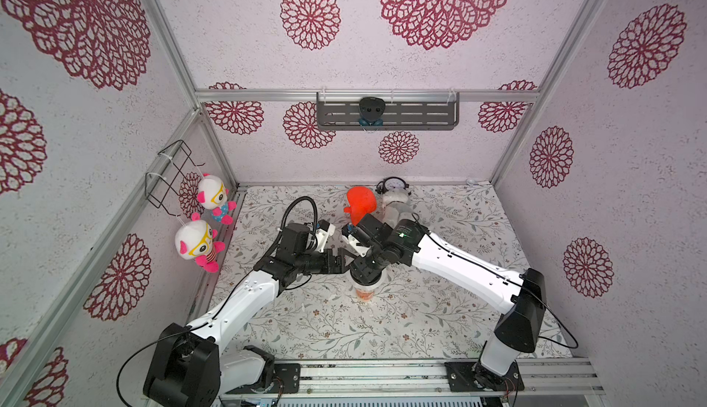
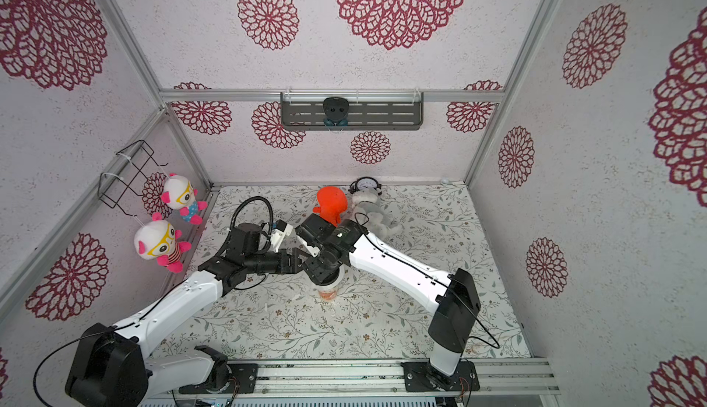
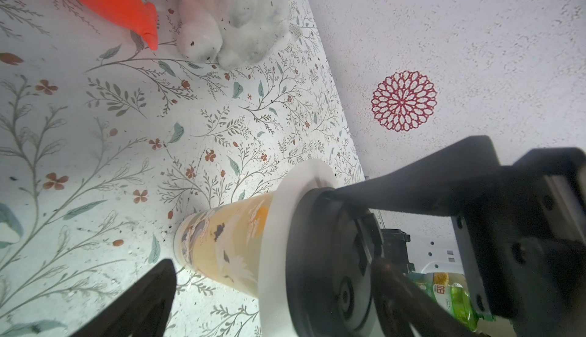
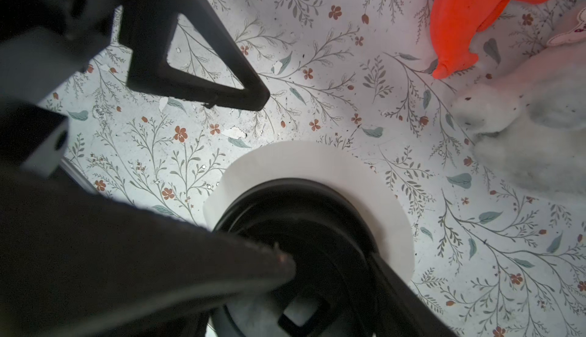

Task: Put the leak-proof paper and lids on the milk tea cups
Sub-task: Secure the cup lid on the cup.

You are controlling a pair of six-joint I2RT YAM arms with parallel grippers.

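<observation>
The cup (image 3: 222,243) carried a yellow-orange print with white and grey figures. The paper (image 4: 317,161) was plain white; the lid (image 3: 314,250) was black. The surface (image 1: 440,321) was white with grey-green leaf sprigs and small red-brown flowers. The walls (image 1: 229,41) were pale with crimson lace rosettes. The toy (image 1: 360,201) was orange, the plush (image 3: 234,18) grey-white, the dolls (image 1: 193,246) white, pink and yellow.

Pale walls (image 1: 267,164) with crimson medallions (image 1: 310,14) — floral-print tabletop (image 1: 440,309) below.
</observation>
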